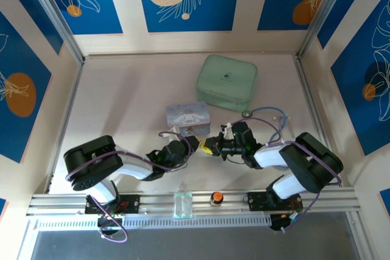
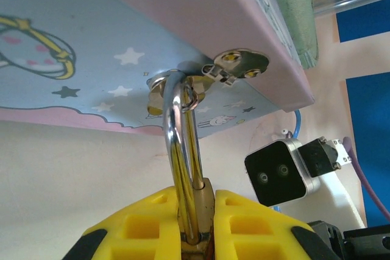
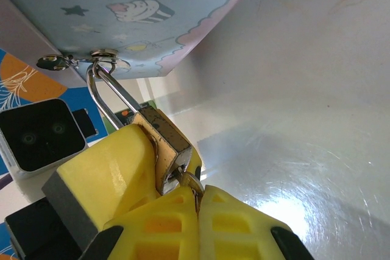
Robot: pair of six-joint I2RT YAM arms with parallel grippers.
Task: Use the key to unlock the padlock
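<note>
Left wrist shows left pincer (image 2: 196, 223) clamped on the padlock (image 2: 181, 144); right wrist shows right pincer (image 3: 198, 214) pinching the key (image 3: 190, 182).

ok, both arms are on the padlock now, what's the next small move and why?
Probably twist the right gripper to turn the key. Its jaws are shut on the key at the base of the padlock, the left gripper clamps the body, and the shackle sits closed through the hasp of the tin.
</note>
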